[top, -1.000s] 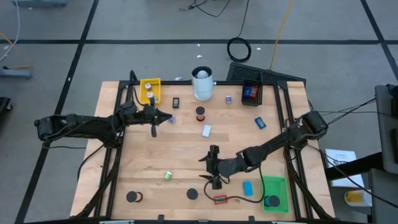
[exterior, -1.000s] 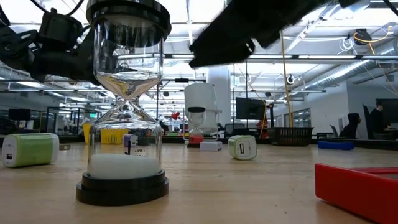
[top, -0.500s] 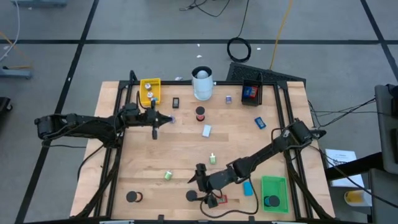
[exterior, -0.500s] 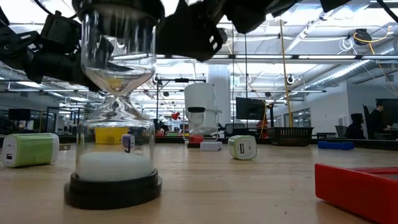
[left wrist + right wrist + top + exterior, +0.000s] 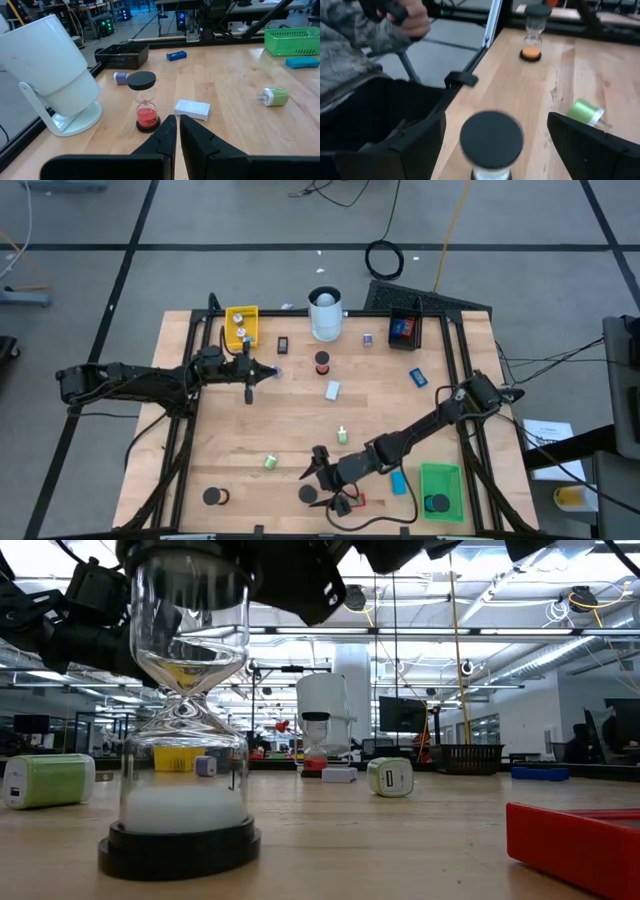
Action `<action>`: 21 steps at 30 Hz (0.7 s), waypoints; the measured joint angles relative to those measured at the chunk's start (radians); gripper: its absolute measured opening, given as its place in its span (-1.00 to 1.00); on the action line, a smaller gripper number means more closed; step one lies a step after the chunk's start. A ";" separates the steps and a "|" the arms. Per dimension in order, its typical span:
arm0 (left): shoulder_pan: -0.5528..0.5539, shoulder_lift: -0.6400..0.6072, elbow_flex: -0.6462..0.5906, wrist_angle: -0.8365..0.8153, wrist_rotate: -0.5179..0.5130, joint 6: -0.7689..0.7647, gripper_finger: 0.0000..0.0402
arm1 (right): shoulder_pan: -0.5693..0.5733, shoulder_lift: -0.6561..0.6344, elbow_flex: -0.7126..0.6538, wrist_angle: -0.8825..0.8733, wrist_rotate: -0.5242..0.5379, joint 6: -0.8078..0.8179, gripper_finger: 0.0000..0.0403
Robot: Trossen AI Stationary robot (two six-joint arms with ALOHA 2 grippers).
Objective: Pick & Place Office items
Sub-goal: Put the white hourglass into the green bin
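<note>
R gripper (image 5: pixel 325 488) spread wide, white-sand hourglass (image 5: pixel 182 720) standing betw its fingers, ungripped. L gripper (image 5: pixel 175 131) clenched empty, red-sand hourglass (image 5: pixel 143 101) just ahead.

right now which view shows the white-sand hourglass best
The low view: the white-sand hourglass stands upright and close. The right wrist view shows only its black cap between the open right end effector fingers. The high view shows a small dark disc.

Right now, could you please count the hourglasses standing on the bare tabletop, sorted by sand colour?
red-sand hourglass: 1
orange-sand hourglass: 1
white-sand hourglass: 1
Total: 3
</note>
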 joint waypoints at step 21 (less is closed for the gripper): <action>0.000 0.000 0.000 -0.001 -0.001 0.000 -0.85 | -0.003 0.051 0.000 0.076 -0.023 -0.030 0.70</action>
